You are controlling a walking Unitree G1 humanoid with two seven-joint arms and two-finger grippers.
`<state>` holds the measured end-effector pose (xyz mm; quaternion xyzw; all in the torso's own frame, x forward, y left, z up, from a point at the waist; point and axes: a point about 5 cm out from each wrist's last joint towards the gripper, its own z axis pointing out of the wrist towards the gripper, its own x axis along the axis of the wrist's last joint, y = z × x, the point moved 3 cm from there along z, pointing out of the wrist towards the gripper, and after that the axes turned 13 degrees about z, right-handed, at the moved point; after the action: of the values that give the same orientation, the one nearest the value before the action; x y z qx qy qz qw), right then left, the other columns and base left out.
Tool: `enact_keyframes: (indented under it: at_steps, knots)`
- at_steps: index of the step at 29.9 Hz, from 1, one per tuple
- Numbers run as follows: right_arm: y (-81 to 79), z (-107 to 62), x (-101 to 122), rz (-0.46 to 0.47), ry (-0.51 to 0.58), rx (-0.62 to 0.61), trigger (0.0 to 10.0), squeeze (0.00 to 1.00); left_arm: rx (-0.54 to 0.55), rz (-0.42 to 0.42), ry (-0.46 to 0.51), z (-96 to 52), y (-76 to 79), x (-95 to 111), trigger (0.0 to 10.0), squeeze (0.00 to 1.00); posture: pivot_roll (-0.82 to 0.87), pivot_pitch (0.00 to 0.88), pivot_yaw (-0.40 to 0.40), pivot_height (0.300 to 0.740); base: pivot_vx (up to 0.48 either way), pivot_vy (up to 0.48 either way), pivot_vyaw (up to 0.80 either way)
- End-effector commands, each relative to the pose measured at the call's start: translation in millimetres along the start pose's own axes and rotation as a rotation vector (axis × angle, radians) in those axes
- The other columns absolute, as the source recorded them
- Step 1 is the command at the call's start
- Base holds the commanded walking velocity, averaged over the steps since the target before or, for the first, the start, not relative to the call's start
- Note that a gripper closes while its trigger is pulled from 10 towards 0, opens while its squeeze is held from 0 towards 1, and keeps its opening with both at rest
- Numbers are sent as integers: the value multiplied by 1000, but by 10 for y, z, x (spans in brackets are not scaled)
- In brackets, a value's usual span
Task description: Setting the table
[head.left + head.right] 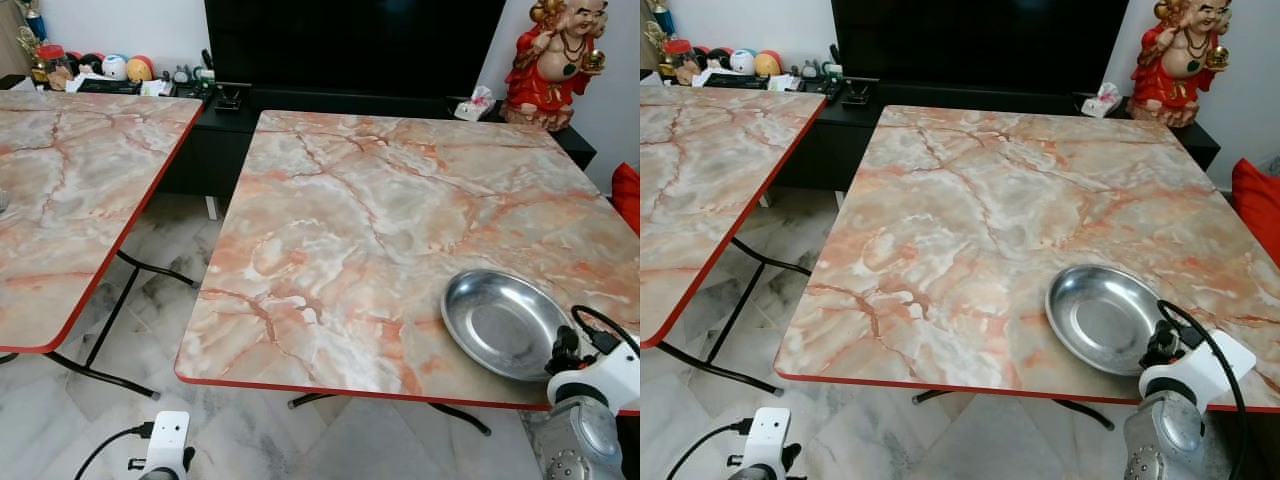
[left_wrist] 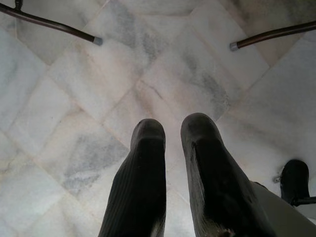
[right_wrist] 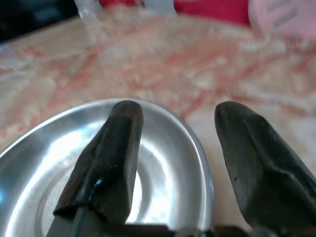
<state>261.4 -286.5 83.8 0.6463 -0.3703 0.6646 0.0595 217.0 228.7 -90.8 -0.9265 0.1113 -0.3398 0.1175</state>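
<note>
A round steel dish (image 1: pixel 502 323) sits on the marble-patterned table (image 1: pixel 380 220) with the red edge, down in the lower right of the head views, close to the table's near edge and right corner. The dish is empty and shiny, resting flat on the tabletop.

The right gripper (image 3: pixel 175 148) is at the dish's near rim. Seen from its wrist, the two black fingers (image 3: pixel 111 158) are spread apart, one hanging over the inside of the dish and the other outside the rim above the tabletop, so the rim lies between them. They grip nothing; whether either finger touches the metal I cannot tell. In the head views the arm's white wrist and black cable show at the lower right corner, just beside the dish.

The left gripper (image 2: pixel 173 133) hangs low over the pale marble floor (image 2: pixel 74 98), its fingers a narrow gap apart and empty. Two dark table feet (image 2: pixel 96 40) rest on the tiles beyond it.

A second table (image 1: pixel 70 180) of the same pattern stands at the left of the frame, apart from the first. Behind, at the top, a dark television (image 1: pixel 350 40) stands on a black low cabinet (image 1: pixel 215 140), with a red and gold figurine (image 1: pixel 555 60) in the upper right and small ornaments (image 1: pixel 110 68) in the upper left.
</note>
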Motion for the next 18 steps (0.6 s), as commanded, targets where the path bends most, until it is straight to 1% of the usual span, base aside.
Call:
enact_keyframes:
  at_steps: [1, 3, 5, 6, 9, 10, 11, 12, 14, 15, 18]
  knots:
    - [-194, -53, 110, -71, 90, 112, 10000, 0, 5, 1, -7, -2, -3, -17, 10000, 0, 69, 0, -55, 740, 0, 0, 0]
    - [-366, -100, 60, -114, 102, 202, 10000, 0, 10, -1, -4, -2, -7, -11, 10000, 0, 71, 0, -56, 740, 0, 0, 0]
    - [-456, -119, 27, -124, 105, 247, 10000, 0, 15, -7, 1, -2, -13, -4, 10000, 0, 70, 0, -56, 740, 0, 0, 0]
    - [-540, -127, -25, -145, 99, 286, 10000, 0, 17, -6, 1, -1, -16, -2, 10000, 0, 70, 0, -56, 740, 0, 0, 0]
    - [-637, -131, -113, -172, 82, 335, 10000, 0, 19, -5, 2, -1, -20, 0, 10000, 0, 70, 0, -56, 740, 0, 0, 0]
    - [-646, -132, -124, -176, 80, 339, 10000, 0, 19, -5, 2, -1, -21, 0, 10000, 0, 70, 0, -56, 740, 0, 0, 0]
    - [-689, -134, -158, -173, 72, 360, 10000, 0, 21, -5, 2, -1, -23, -2, 10000, 0, 73, 0, -60, 740, 0, 0, 0]
    - [-798, -136, -232, -183, 56, 411, 10000, 0, 27, -11, 1, -2, -32, -3, 10000, 0, 74, 0, -61, 740, 0, 0, 0]
    - [-887, -137, -278, -180, 46, 448, 10000, 0, 30, -17, 1, -2, -34, -5, 10000, 0, 75, 0, -62, 740, 0, 0, 0]
    - [-966, -144, -314, -196, 41, 483, 10000, 0, 30, -20, 1, -3, -34, -6, 10000, 0, 75, 0, -62, 740, 0, 0, 0]
    - [-1026, -156, -330, -201, 46, 512, 10000, 0, 30, -35, -1, -4, -33, -14, 10000, 0, 79, 0, -65, 740, 0, 0, 0]
